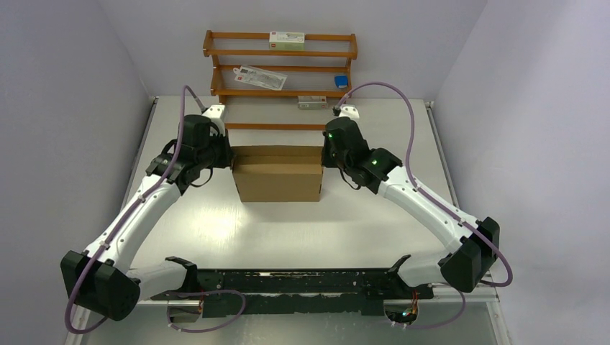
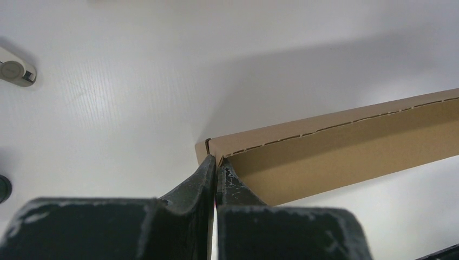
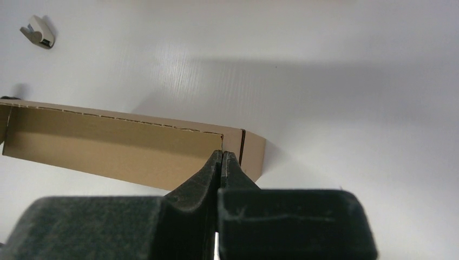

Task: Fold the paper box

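Top view: box (image 1: 278, 176) at mid-surface (image 1: 288, 230), between both arms.
Left wrist: left gripper (image 2: 216, 162) clenched on one end corner of the box.
Right wrist: right gripper (image 3: 222, 157) clenched on the opposite corner.
Handling, as judged: light, stiff card that creases readily; hold by the flap edges.

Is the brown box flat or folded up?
Folded up. The paper box is held above the table with raised walls, and the left gripper and right gripper each pinch one end.
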